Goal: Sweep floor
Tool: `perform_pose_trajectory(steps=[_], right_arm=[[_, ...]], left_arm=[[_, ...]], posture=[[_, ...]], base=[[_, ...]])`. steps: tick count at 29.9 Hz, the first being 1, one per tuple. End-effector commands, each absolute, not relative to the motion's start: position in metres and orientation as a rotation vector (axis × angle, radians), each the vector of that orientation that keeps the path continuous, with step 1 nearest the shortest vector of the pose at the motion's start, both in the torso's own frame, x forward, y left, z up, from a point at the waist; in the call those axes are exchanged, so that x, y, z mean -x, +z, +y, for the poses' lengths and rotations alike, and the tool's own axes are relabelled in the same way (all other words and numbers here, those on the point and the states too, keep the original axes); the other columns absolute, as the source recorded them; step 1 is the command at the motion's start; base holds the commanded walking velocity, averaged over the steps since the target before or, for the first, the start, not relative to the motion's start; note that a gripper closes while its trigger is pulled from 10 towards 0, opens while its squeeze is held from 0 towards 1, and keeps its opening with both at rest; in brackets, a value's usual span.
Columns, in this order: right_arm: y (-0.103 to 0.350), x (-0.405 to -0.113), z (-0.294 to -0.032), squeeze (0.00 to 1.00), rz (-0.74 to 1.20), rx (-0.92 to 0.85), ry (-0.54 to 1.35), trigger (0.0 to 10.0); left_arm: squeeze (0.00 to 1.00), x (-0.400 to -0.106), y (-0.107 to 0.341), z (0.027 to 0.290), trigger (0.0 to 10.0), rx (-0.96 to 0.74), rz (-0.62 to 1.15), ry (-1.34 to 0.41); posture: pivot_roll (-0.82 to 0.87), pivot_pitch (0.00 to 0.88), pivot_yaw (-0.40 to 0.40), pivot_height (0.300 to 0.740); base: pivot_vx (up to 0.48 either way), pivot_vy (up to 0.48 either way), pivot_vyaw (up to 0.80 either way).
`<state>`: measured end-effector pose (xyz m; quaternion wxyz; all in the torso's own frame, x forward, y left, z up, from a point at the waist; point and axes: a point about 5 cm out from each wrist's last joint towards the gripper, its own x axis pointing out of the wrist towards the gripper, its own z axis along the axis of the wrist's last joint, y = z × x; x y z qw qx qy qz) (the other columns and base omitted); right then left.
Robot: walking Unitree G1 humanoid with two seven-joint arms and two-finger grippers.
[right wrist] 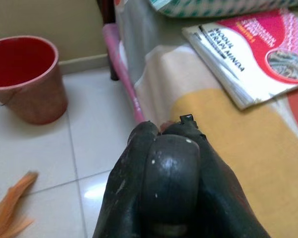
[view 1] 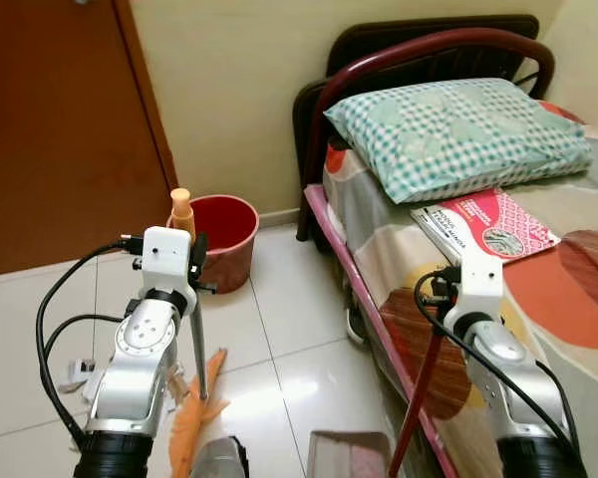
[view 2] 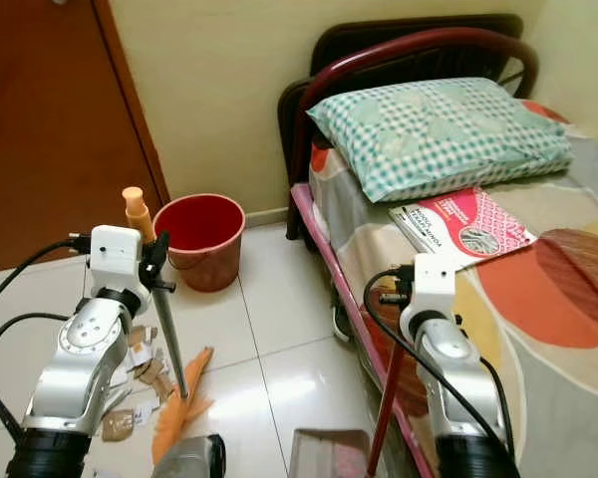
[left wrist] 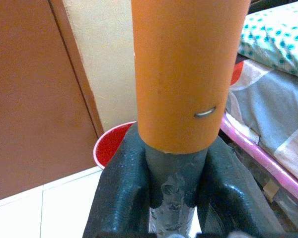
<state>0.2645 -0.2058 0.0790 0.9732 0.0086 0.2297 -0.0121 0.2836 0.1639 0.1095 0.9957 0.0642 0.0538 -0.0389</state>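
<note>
Below the left hand [view 1: 193,261], held the broom [view 1: 200,349] near upright, fingers [left wrist: 121,193] shut tight on its grey shaft just under the orange grip, with the orange bristles down on the floor [view 1: 279,329]. Beneath the right hand [right wrist: 169,163], gripped likewise: closed round the dark top of the red pole of the dustpan [view 1: 347,453], with the pan resting on the tiles between the two arms, just beside the bristles. Saw paper scraps [view 2: 140,373] to the outer side of the left hand's broom, close to the bristles, not yet gathered. Beyond the left hand, noted a red bucket [view 1: 219,239] by the wall; beside the right hand, stood close along the bed [view 1: 578,329]. Judged the sweeping stroke itself to be the step in hand, with litter loose on the tiles. Next, probably needed to drag the bristles across the scraps toward the pan's mouth, keeping the pan flat and steady and its pole away from the bed frame.
</note>
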Motion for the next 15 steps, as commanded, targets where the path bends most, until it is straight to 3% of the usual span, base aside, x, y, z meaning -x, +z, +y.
perform_pose_trajectory(steps=[1, 7, 11, 15], right_arm=[[0.074, -0.256, -0.204, 0.0, 0.54, -0.064, 0.011, 10.0], [0.081, -0.234, -0.214, 0.0, 0.603, -0.087, 0.029, 10.0], [0.093, -0.247, -0.218, 0.0, 0.493, -0.023, 0.001, 10.0], [0.099, -0.264, -0.206, 0.0, 0.394, -0.007, 0.005, 10.0]], left_arm=[[0.0, -0.286, 0.117, 0.165, 10.0, -0.154, 0.08, -0.075], [0.0, -0.285, 0.116, 0.165, 10.0, -0.157, 0.086, -0.075], [0.0, -0.288, 0.117, 0.162, 10.0, -0.156, 0.081, -0.077], [0.0, -0.288, 0.119, 0.163, 10.0, -0.161, 0.072, -0.074]], posture=[[-0.01, 0.0, -0.054, 0.74], [-0.03, 0.011, -0.066, 0.74], [-0.04, 0.013, -0.063, 0.74], [-0.03, 0.024, -0.042, 0.74]], base=[[0.0, 0.0, 0.0], [0.0, 0.0, 0.0], [0.0, 0.0, 0.0], [0.0, 0.0, 0.0]])
